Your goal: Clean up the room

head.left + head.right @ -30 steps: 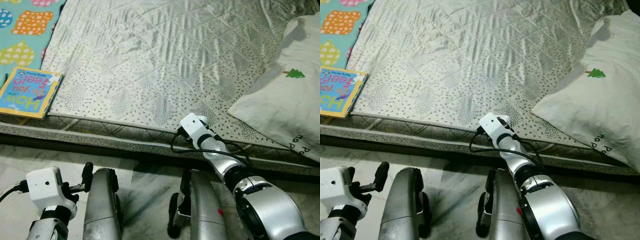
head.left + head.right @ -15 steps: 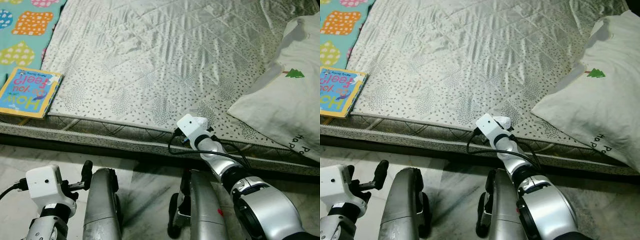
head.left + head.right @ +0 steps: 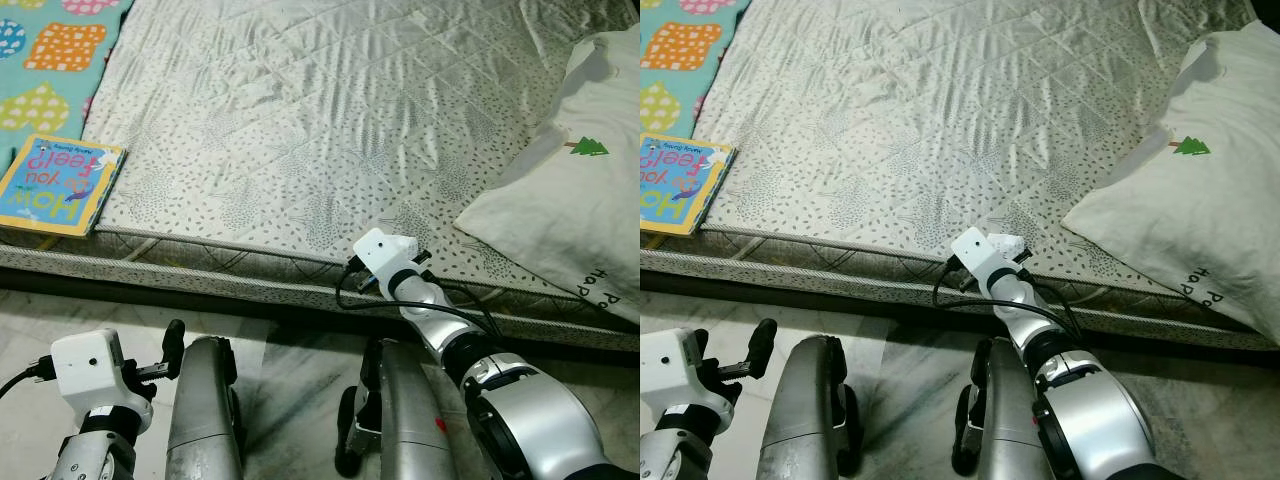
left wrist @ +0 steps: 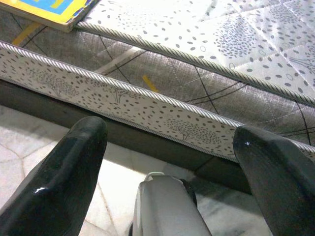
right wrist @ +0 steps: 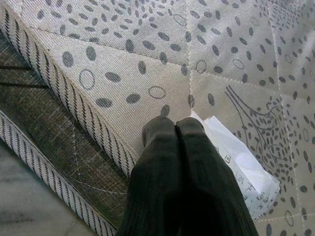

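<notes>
A small white scrap of paper (image 5: 236, 167) lies on the dotted mattress (image 3: 300, 120) close to its front edge. My right gripper (image 5: 174, 129) is shut, its tips pressed onto the mattress right beside the scrap; the paper runs out from under the side of one finger, not from between the two. From the head the right wrist (image 3: 385, 262) sits at the mattress edge with the scrap (image 3: 412, 244) just past it. My left gripper (image 4: 167, 162) is open and holds nothing, high over the floor in front of the mattress side (image 4: 162, 118).
A children's board book (image 3: 60, 183) lies on the mattress's left corner, beside a colourful play mat (image 3: 50, 50). A white pillow (image 3: 570, 200) covers the right side. My legs (image 3: 205, 410) stand on marble floor (image 3: 290, 370) against the mattress.
The right wrist has shifted slightly to the left along the mattress edge. The left arm has barely moved.
</notes>
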Motion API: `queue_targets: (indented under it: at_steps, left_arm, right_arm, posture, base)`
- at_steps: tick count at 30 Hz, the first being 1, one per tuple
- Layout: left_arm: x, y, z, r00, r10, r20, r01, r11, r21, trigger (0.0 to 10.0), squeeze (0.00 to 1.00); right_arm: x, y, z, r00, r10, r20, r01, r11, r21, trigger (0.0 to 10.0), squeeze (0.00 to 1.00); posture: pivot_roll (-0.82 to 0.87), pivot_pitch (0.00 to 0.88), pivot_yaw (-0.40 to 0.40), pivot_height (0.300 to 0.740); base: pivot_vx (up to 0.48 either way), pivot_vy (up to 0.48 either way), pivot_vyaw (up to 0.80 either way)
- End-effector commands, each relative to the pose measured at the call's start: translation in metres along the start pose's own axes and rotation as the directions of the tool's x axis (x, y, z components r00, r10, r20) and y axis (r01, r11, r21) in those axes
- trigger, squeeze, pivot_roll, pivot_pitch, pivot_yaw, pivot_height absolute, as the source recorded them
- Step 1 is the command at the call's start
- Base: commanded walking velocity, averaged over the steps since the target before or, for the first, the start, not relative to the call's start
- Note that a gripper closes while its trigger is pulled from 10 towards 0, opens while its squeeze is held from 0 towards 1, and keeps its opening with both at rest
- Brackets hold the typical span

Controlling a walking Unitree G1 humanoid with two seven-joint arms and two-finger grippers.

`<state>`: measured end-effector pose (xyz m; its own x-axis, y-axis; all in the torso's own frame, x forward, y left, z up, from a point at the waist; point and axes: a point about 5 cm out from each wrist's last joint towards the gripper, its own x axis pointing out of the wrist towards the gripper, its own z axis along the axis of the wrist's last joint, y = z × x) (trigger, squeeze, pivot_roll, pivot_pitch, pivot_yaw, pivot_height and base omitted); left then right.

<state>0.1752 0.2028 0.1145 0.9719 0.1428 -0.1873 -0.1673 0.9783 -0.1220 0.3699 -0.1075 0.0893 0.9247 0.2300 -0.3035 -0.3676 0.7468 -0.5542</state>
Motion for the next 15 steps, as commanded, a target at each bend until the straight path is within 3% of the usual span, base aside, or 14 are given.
queue_targets:
  at_steps: [1,8,12,15]
  left_arm:
    - [-0.003,0.006,-0.008,0.999,0.028,-0.036,-0.028,1.0,0.009,10.0,0.0]
    - [0.002,0.006,-0.009,0.999,0.031,-0.031,-0.03,0.999,0.01,10.0,0.0]
    - [0.008,0.005,-0.009,0.999,0.036,-0.011,-0.036,0.999,0.01,10.0,0.0]
    - [0.018,0.003,-0.007,0.999,0.046,0.016,-0.046,0.999,0.009,10.0,0.0]
  right_arm:
    - [-0.002,0.005,-0.007,1.0,0.015,-0.014,-0.014,1.0,0.005,0.0,0.0]
    - [0.001,0.001,0.01,0.998,-0.005,0.063,0.001,0.997,0.071,0.0,0.0]
    - [0.003,-0.004,0.022,0.994,-0.012,0.111,-0.01,0.98,0.199,0.0,0.0]
    - [0.004,-0.009,0.032,0.987,-0.018,0.163,-0.038,0.942,0.333,0.0,0.0]
  posture:
    - [0.17,0.336,-0.08,0.59]
    - [0.17,0.311,-0.082,0.59]
    - [0.15,0.268,-0.085,0.59]
    - [0.12,0.23,-0.09,0.59]
  base:
    - [0.0,0.0,0.0]
    - [0.0,0.0,0.0]
    - [0.0,0.0,0.0]
    - [0.0,0.0,0.0]
